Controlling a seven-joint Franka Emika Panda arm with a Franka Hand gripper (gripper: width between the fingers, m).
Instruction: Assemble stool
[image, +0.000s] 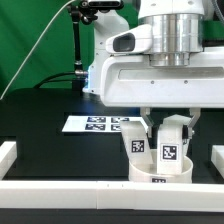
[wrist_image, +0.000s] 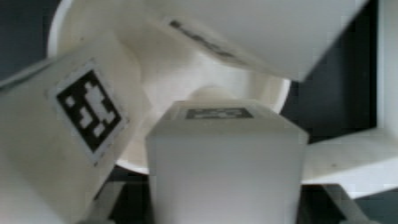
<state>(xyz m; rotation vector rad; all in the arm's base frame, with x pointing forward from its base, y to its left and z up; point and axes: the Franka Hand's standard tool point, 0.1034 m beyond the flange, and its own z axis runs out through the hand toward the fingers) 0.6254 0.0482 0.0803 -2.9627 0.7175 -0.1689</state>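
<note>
The round white stool seat (image: 160, 176) lies against the front rail. One tagged leg (image: 137, 142) leans in it toward the exterior view's left. A second tagged leg (image: 171, 146) stands upright beside it. My gripper (image: 170, 135) comes down from above and is shut on this second leg, one finger on each side. In the wrist view the held leg (wrist_image: 222, 160) fills the gap between my gripper's (wrist_image: 228, 200) dark fingers. The other leg (wrist_image: 80, 110) leans at its side, with the seat's curved surface (wrist_image: 214, 75) behind both.
The marker board (image: 100, 123) lies flat on the black table behind the seat. White border rails run along the front (image: 60, 190), the exterior view's left (image: 8, 152) and its right (image: 217, 155). The arm's white body (image: 150, 75) looms over the middle.
</note>
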